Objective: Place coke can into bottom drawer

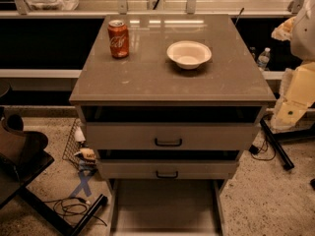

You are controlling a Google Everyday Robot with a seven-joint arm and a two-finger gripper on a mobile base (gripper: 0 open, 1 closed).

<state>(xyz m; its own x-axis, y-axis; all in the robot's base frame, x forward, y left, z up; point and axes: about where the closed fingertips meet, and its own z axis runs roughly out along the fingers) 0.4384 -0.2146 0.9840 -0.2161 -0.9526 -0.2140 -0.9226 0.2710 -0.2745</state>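
The coke can (118,38), red with white script and a silver top, stands upright at the back left of the cabinet top (147,77). The bottom drawer (165,205) is pulled out at the foot of the cabinet; its grey floor between pale side walls is bare. Pale links of my arm (299,90) show at the right edge, beside the cabinet and well away from the can. My gripper is in view there too.
A white bowl (189,54) sits right of the can on the cabinet top. Two grey drawer fronts with black handles (168,142) stand slightly open above the bottom drawer. Cables and a black stand (74,210) lie on the floor at the left, and a black leg (276,144) at the right.
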